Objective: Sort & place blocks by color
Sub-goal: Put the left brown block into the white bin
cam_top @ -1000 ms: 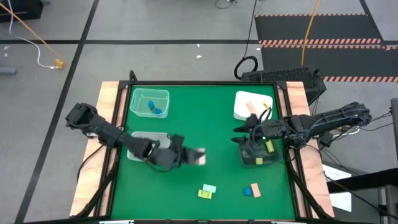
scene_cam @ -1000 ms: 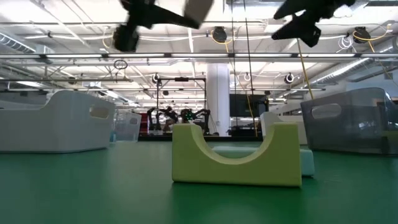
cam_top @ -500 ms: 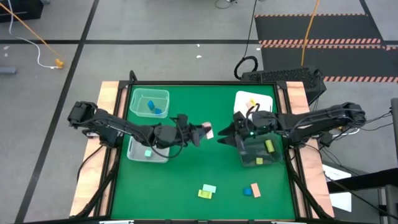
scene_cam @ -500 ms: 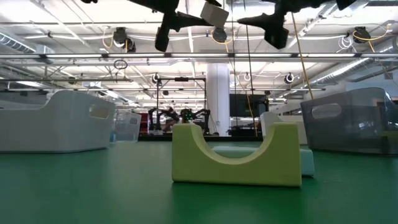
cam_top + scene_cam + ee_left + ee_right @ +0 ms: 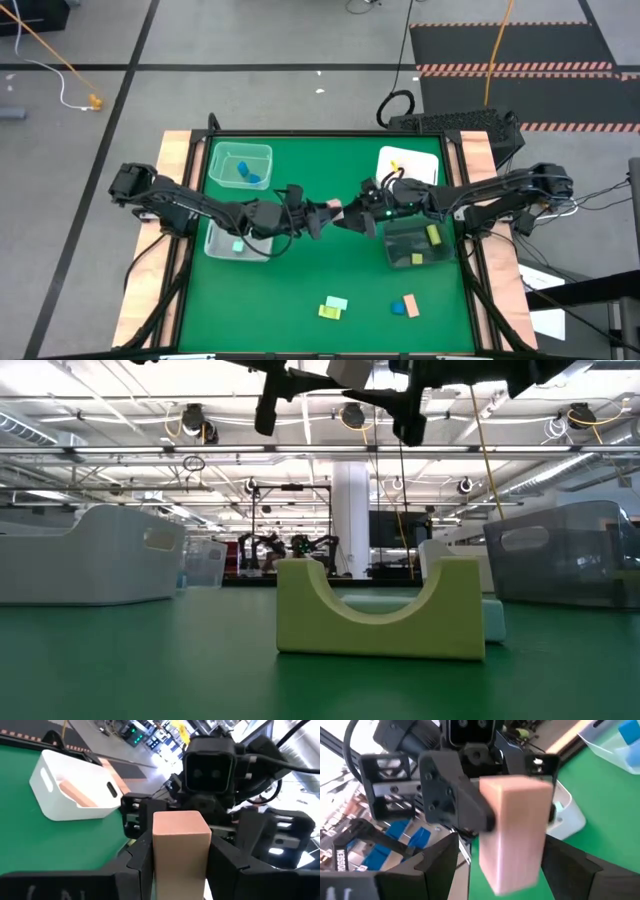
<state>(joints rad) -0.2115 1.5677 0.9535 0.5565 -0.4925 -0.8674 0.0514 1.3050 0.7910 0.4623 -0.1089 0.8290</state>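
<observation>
The left arm reaches from the left edge of the green worktop [image 5: 300, 280] toward its middle, stretched almost flat and held above the surface. The left gripper [image 5: 322, 215] points to the right, and its fingers [image 5: 137, 857] are clenched on a tan wood block [image 5: 334, 212], which stands upright between them in the air over the centre of the worktop. Just beside it the right gripper [image 5: 350, 218] faces the left one, tip to tip. Its fingers [image 5: 440, 865] are spread on both sides of the same block, but I cannot tell if they already touch it. The right arm comes from the right edge, also stretched low and nearly level, passing over the dark tray [image 5: 418, 245] near that edge. Near the front edge a yellow-green block [image 5: 329, 311] lies touching a mint block [image 5: 338, 302], and to their right a blue block [image 5: 398, 308] lies against an orange block [image 5: 410, 303].
</observation>
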